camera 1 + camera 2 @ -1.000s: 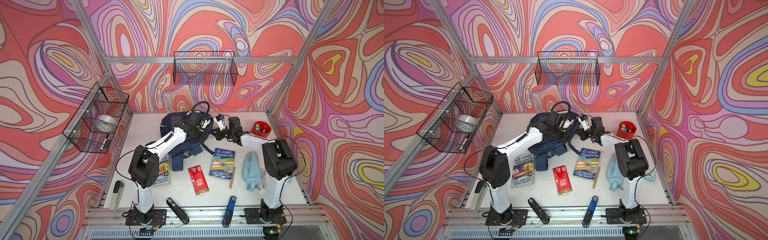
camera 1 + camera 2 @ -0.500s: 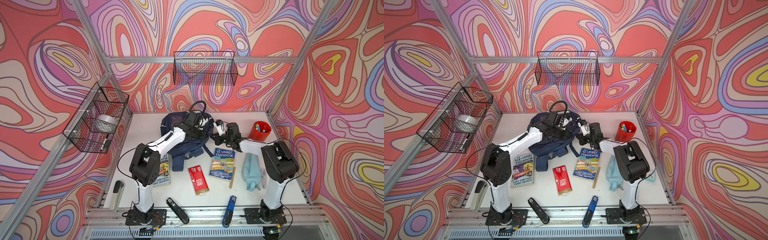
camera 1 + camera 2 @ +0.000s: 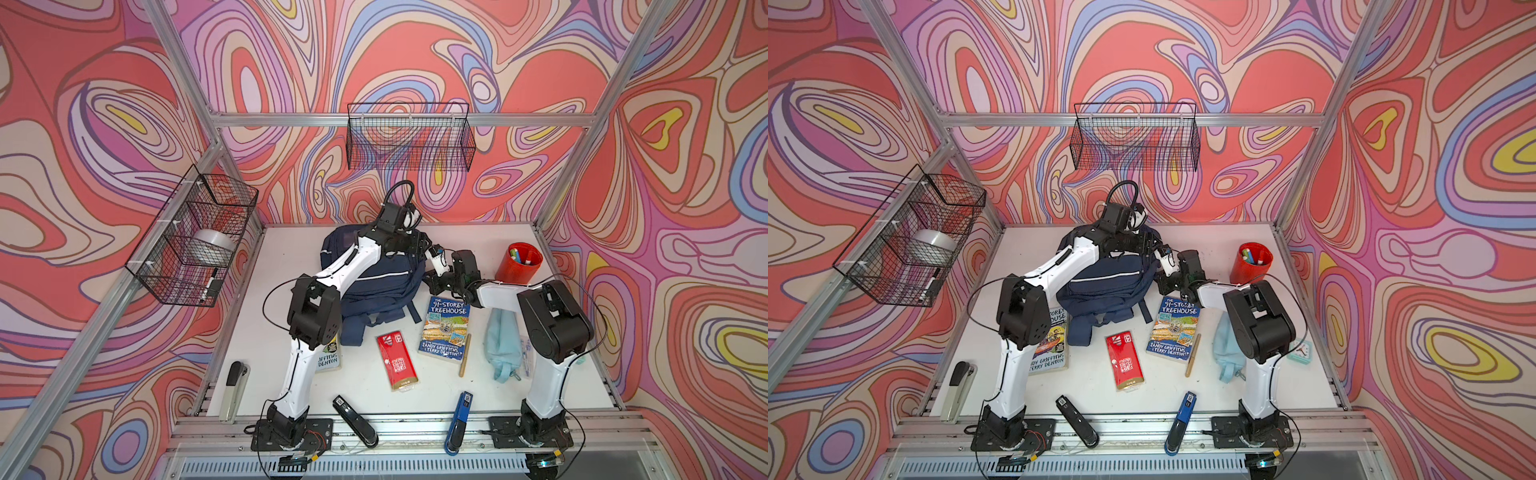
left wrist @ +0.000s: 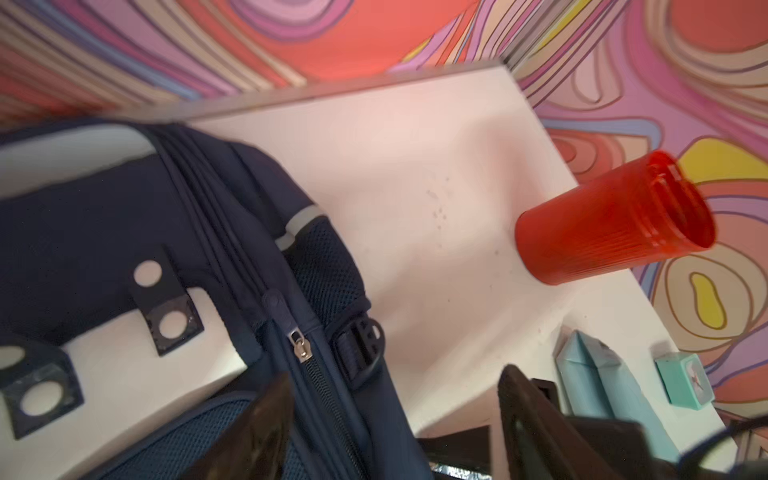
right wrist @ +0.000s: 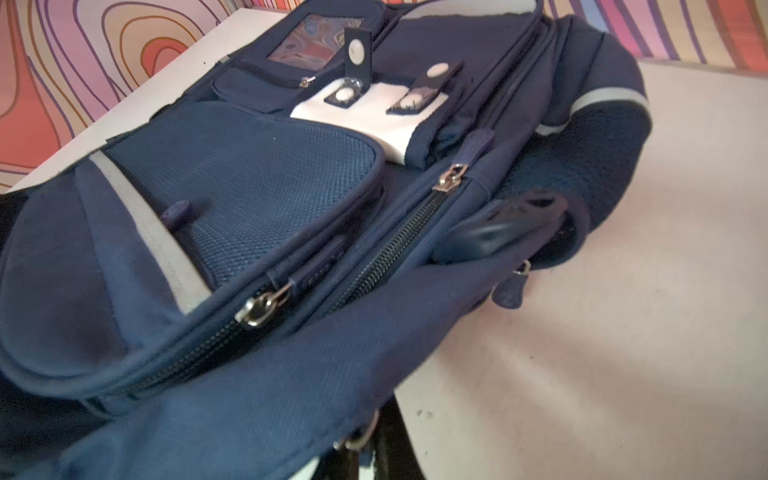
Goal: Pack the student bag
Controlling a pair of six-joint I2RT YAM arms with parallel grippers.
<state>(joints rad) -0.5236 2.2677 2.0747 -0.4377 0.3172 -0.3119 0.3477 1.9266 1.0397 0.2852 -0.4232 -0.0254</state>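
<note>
student bag [image 3: 386, 284] lies flat, top toward back wall.

The navy student bag [image 5: 257, 216] lies on the white table [image 5: 623, 311], its white patch [image 5: 374, 124] bearing two snap tabs [image 5: 356, 50].

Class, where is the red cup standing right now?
In both top views, the red cup stands near the back right corner, right of the student bag.

Cup [image 3: 524, 264] stands right of the student bag [image 3: 382, 282].
</note>
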